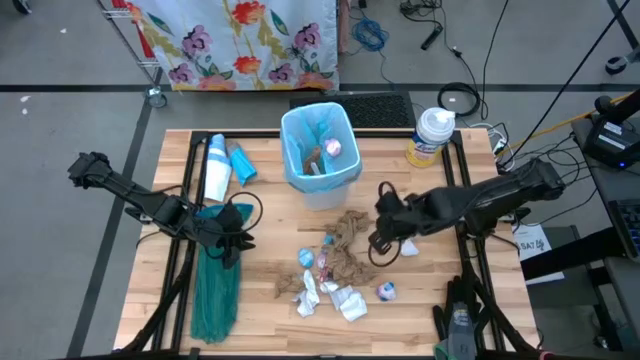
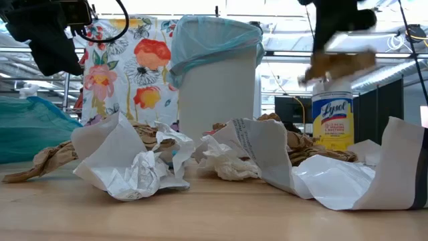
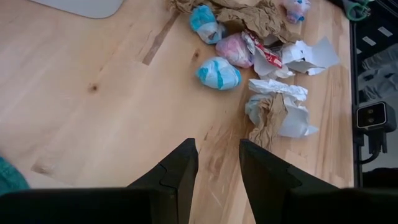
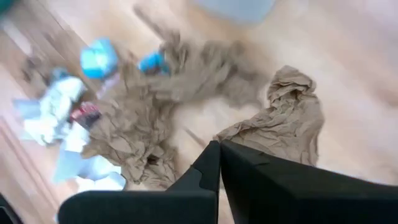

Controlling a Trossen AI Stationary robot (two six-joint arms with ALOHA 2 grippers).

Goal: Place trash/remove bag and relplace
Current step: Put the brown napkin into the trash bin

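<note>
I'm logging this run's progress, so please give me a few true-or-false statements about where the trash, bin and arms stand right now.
1. The right hand is shut on a piece of crumpled brown paper. True.
2. The white bin has no liner. False: a pale blue bag lines it, folded over the rim.
3. All the trash is in the bin. False: a pile of trash lies on the table.
4. The left hand is open and empty. True.
5. The spray can lies on its side. False: it stands upright.
</note>
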